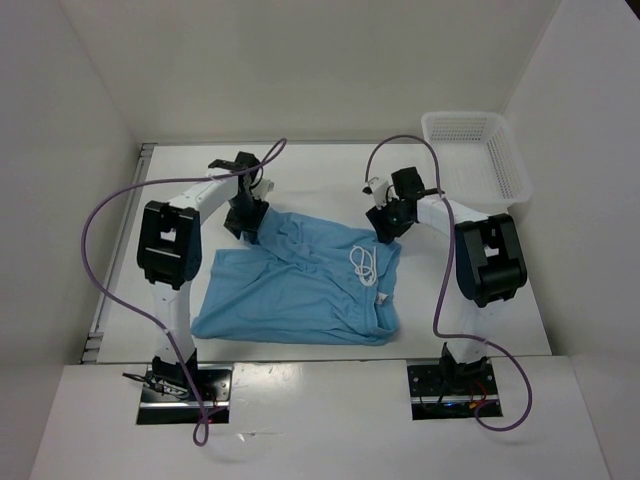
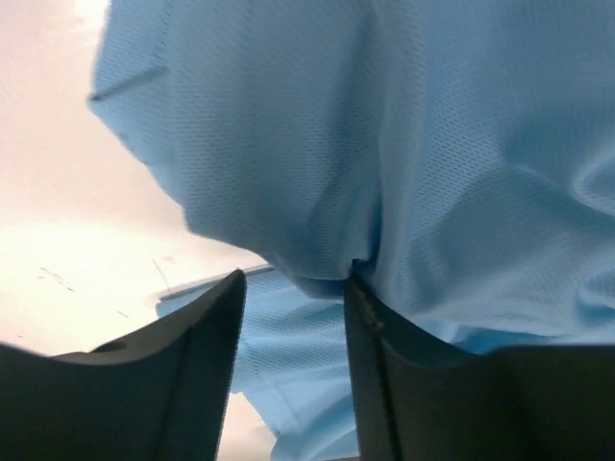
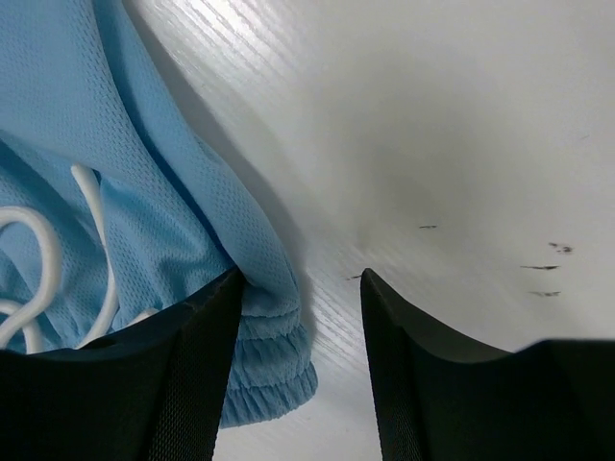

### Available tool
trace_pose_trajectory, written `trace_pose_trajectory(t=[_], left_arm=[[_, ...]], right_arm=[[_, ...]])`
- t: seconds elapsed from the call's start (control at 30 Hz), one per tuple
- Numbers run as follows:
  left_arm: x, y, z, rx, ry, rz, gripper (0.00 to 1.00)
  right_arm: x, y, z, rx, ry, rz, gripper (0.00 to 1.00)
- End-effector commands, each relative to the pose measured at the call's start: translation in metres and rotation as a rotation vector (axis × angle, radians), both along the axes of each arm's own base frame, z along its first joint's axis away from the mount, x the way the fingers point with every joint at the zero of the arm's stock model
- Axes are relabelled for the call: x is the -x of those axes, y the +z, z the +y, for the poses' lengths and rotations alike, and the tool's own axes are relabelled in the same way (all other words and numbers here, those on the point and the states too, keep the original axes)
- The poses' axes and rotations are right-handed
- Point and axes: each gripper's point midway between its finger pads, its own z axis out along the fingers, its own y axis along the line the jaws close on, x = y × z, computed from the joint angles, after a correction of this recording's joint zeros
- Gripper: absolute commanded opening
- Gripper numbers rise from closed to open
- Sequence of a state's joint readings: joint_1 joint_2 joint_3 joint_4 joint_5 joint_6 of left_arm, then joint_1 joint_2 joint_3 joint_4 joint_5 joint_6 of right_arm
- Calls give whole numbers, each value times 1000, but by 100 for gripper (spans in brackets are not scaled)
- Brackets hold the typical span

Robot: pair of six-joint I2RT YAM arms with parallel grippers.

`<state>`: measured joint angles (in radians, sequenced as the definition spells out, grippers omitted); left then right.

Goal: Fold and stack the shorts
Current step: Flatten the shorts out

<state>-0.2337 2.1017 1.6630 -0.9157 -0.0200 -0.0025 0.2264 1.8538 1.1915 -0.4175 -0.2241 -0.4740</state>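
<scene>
L gripper [image 2: 293, 283] is sitting part-open, nothing clamped; I'm seeing a bunch of the shorts [image 2: 384, 144] brushing one fingertip. R gripper [image 3: 303, 279] is gaping too, holding nothing, waistband edge lying against one finger. Shorts are lying spread on the table [image 1: 300, 180] btwn both arms, white drawstring [image 1: 362, 265] showing. Basket [image 1: 475, 160] is sitting far R.

Sky-blue mesh shorts [image 1: 300, 285] lie mostly flat mid-table [image 1: 480, 300]. Gathered waistband [image 1: 390, 290] sits to the right, w/ white drawstring [image 1: 362, 265] looped on top. Far-left leg corner is bunched up & rumpled.
</scene>
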Motion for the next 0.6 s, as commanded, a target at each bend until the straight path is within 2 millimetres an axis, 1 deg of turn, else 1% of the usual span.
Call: trace_pose_trajectory(t=[0.0,0.03,0.07,0.1,0.13,0.17,0.2,0.23,0.27,0.3,0.33,0.37,0.4,0.43,0.47,0.5,0.53,0.57], left_arm=[[-31,54,4,86,33,-149,54],[-45,63,1,145,40,-175,59],[-74,84,-3,179,38,-253,59],[-86,92,-7,201,31,-283,60],[-97,96,-6,212,35,-305,60],[-107,82,-8,210,36,-292,62],[-123,92,-10,218,32,-338,62],[-131,88,-10,210,35,-343,62],[-135,66,-9,195,41,-305,63],[-140,62,-9,195,41,-306,63],[-145,62,-10,196,41,-310,63],[-144,46,-12,203,39,-278,63],[-143,42,-14,212,36,-267,63],[-140,41,-15,220,34,-256,63],[-137,33,-19,238,30,-226,63],[-137,29,-21,249,27,-219,63],[-134,23,-23,255,26,-196,63],[-129,23,-31,277,12,-178,63]], right_arm=[[-21,29,1,11,35,-79,57],[-21,29,1,15,42,-82,57],[-22,35,1,14,42,-87,57],[-19,34,2,10,56,-77,57],[-19,34,2,10,56,-77,57],[-19,34,2,10,56,-77,57],[-19,34,2,10,56,-77,57],[-19,34,2,10,56,-77,57],[-16,35,3,2,61,-76,57],[-16,35,3,2,61,-76,57],[-16,35,3,2,61,-76,57],[-14,34,2,4,61,-67,57],[-12,34,2,7,69,-70,58],[-9,34,3,2,73,-58,59],[-7,33,2,3,73,-49,59],[-7,33,2,7,81,-52,59],[-2,29,1,10,81,-34,59],[-2,29,1,10,81,-34,59]])
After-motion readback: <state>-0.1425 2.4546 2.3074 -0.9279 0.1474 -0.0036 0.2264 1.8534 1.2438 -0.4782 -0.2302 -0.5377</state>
